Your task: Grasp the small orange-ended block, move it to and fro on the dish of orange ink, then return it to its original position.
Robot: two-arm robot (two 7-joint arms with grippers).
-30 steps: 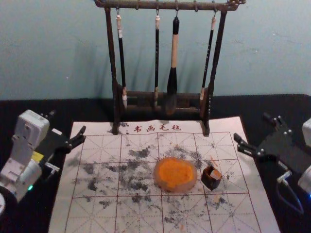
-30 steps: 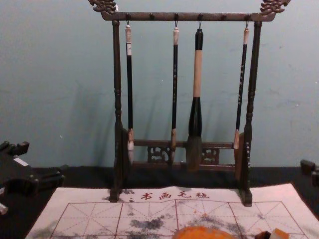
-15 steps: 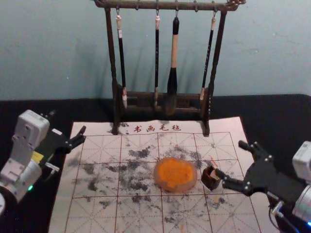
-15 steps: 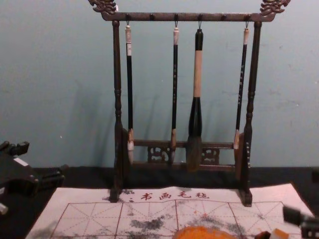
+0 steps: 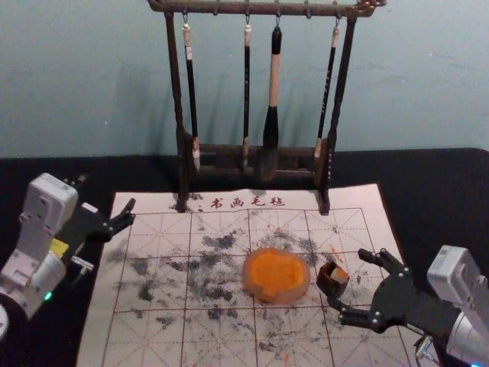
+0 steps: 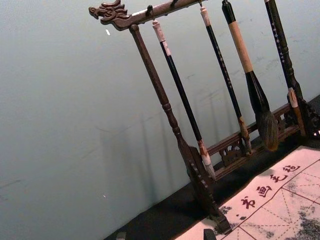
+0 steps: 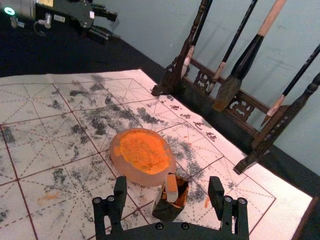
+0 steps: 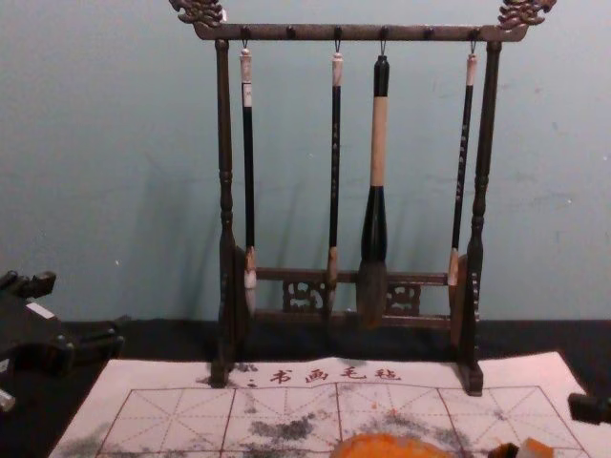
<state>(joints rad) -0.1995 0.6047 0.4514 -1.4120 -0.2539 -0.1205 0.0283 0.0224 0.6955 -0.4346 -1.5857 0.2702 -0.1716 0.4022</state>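
Though chest view crops the block [image 7: 171,188], right gripper [image 5: 348,277] gapes near, left gripper [image 5: 106,193] far.

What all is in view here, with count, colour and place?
Block: one, orange-ended, in the box
Box: one, dark, on the mat, right of the dish
Dish: one, pale pinkish, on the mat
Ink: one patch, orange, in the dish
Mat: one, whitish with red grid, black smudges, on the table
Rack: one, dark brown, at the mat's far edge
Brushes: four, mostly black, hanging from the rack
Table: one, black, under the mat
Wall: one, blue-green, behind
Left gripper: one, black, open, at the mat's left
Right gripper: one, black, open, at the box
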